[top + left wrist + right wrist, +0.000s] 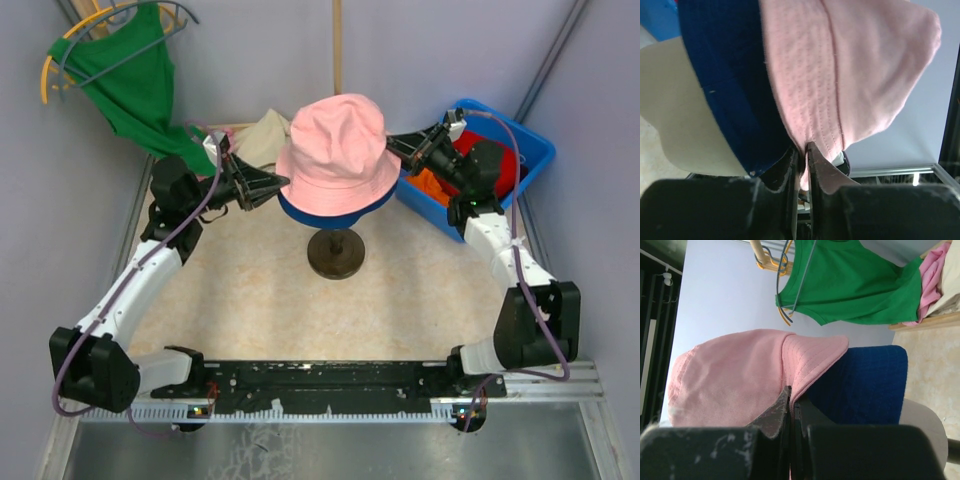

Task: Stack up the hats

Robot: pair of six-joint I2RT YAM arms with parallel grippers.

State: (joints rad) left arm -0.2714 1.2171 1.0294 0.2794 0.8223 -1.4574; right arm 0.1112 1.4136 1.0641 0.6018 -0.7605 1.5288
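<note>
Tabletop point(250, 300) shows open at lower middle of the top view, walls point(40, 250) close on both sides; the pink hat point(335, 150) sits over the navy hat point(335, 214) at upper centre. In the left wrist view the left gripper point(804, 152) is clenched on the pink hat's brim at lower centre. In the right wrist view the right gripper point(791, 399) pinches that brim too.

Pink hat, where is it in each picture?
Top external: the pink hat sits in the middle, above the stand.
Left wrist: it fills the upper right, its brim pinched in the left hand.
Right wrist: it is at the lower left, its brim pinched in the right hand.
Shared landmark: the navy blue hat under it, seen in all three views.
</note>
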